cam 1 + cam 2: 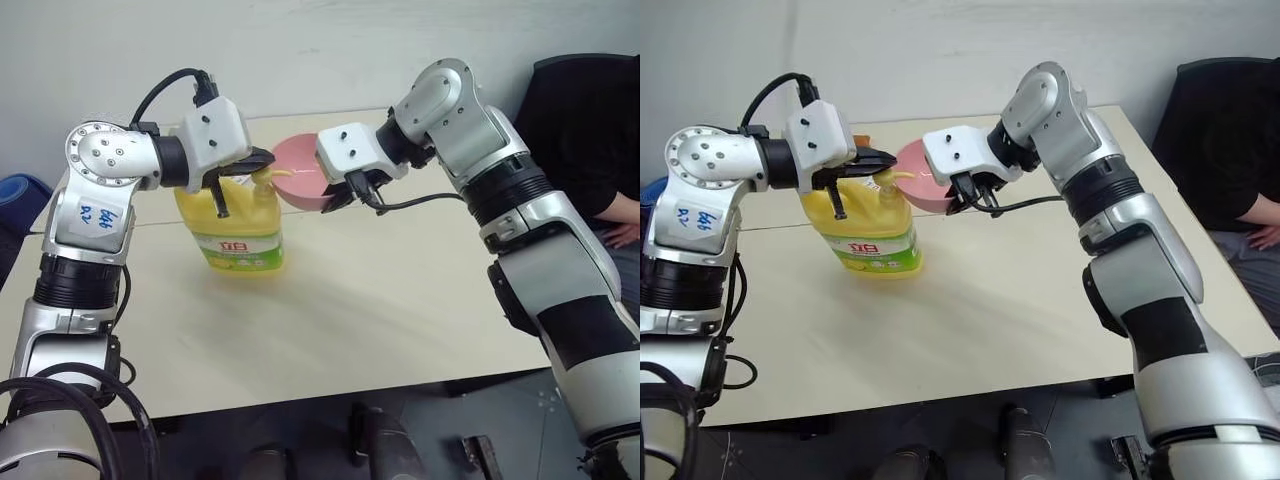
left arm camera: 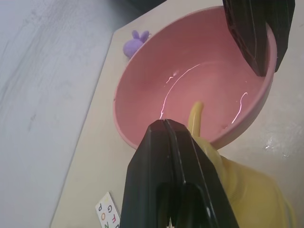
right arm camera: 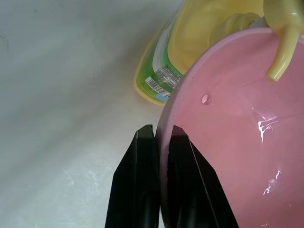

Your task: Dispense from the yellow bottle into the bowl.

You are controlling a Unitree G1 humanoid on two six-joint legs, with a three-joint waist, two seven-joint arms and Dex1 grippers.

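Yellow bottle [image 1: 232, 225] stood left of centre on your table [image 1: 380, 300], left gripper [image 1: 262, 160] closed atop its pump, right gripper [image 3: 159, 137] pinching the tilted bowl [image 1: 300, 172] rim under the spout [image 2: 194, 116]; droplets suggested dispensing begun, setting down remained.

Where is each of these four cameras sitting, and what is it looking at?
Left eye, right eye: on the head, looking down over both arms at the table.
Left wrist: along the shut left claw on the yellow bottle pump.
Right wrist: along the right claw pinching the bowl rim.
All four share bottle and bowl.
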